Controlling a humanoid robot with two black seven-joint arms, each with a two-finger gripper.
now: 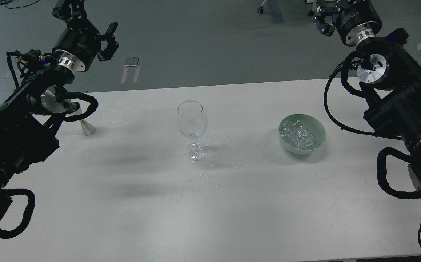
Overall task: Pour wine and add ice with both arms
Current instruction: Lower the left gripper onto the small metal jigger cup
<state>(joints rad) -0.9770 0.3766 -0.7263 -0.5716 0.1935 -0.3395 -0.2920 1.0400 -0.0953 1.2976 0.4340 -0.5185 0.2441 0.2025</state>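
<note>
An empty clear wine glass (191,120) stands upright at the middle of the white table (232,203). A pale green bowl (319,140) to its right holds the ice (297,134), many small clear cubes. My left gripper (87,20) is raised above the floor beyond the table's far left edge, with its fingers spread and nothing in it. My right gripper (328,16) is high at the far right and partly cut off by the top edge, so its fingers cannot be told apart. Both grippers are far from the glass and the bowl. No wine bottle shows.
A small metal cone-shaped cup (86,127) stands on the table at the far left, partly hidden behind my left arm. Beyond the table lies grey floor with a small flat object (131,62) and chair wheels (260,10).
</note>
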